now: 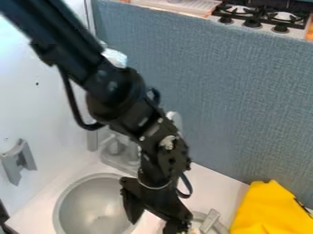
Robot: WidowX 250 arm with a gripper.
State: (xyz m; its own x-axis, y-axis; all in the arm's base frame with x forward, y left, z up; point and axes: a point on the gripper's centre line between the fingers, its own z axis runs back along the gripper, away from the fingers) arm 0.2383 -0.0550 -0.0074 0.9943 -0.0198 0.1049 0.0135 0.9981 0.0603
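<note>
Though angular, end effector (pixel 154 223) near basin (pixel 92 203)

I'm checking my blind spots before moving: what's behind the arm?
Parts of the grey faucet and blue textured panel show behind the arm. The faucet's full shape, and anything directly behind the links, is covered.

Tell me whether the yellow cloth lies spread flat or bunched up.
Bunched up, as far as it shows: the yellow cloth stands in uneven peaks, not flat on the counter.
</note>
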